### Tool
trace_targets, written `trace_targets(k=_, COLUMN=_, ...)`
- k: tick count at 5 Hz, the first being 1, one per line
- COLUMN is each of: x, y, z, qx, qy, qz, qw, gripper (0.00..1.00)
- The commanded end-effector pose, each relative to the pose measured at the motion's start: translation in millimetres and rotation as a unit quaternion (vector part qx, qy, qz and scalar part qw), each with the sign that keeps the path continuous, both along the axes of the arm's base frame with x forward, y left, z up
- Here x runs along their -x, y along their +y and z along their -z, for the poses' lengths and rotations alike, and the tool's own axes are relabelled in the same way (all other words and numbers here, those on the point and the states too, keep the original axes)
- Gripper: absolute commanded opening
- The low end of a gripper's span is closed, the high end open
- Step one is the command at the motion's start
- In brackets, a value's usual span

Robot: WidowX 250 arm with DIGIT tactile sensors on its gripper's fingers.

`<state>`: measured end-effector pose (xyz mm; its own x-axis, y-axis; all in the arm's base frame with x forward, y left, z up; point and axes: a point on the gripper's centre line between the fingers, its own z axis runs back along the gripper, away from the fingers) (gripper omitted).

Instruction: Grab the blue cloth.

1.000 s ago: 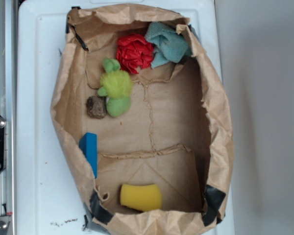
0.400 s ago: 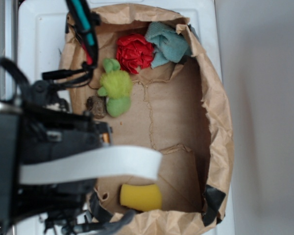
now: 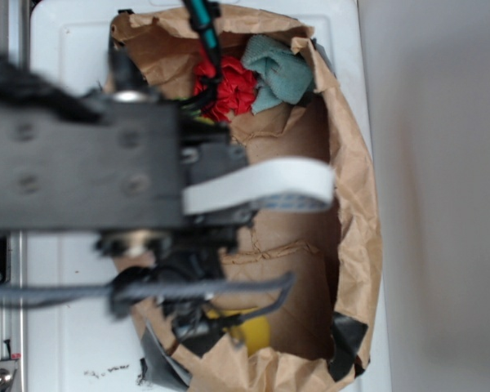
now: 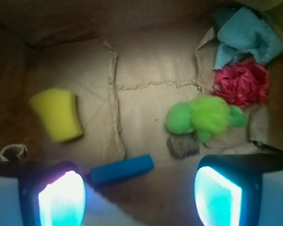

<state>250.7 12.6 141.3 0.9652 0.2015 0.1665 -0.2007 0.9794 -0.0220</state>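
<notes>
The black robot arm [image 3: 90,163] now covers the left and centre of the exterior frame, whereas earlier it was absent from the crumpled brown paper bag tray [image 3: 355,204]; the approach has begun but no contact is made. The soft pale teal-blue terry cloth [image 3: 282,69] lies crumpled at the upper right of the tray, touching the bunched red cloth [image 3: 227,86], and sits upper right in the wrist frame, well apart from the gripper [image 4: 141,195]. The claw is spread wide, holding nothing, above the rigid blue rectangular block [image 4: 121,169], so travel toward the cloth remains

Cloth [image 4: 245,35] in bag [image 4: 151,61] corner
</notes>
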Motion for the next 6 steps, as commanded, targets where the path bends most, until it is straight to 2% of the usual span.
trace_targets(k=1, x=-40, y=22, z=-12, qx=0.004, qy=-0.038, qz=-0.041, qw=0.998, gripper=1.00)
trace_targets(k=2, x=-47, y=28, z=0, qx=-0.004, qy=-0.028, qz=-0.045, qw=0.999, gripper=1.00)
trace_targets(k=3, x=-46, y=27, z=21, qx=-0.028, qy=-0.053, qz=-0.044, qw=0.997, gripper=1.00)
trace_targets(k=4, x=-51, y=27, z=36, qx=-0.034, qy=-0.082, qz=-0.047, qw=0.995, gripper=1.00)
trace_targets(k=6, x=-64, y=31, z=48, qx=-0.067, qy=-0.093, qz=-0.063, qw=0.991, gripper=1.00)
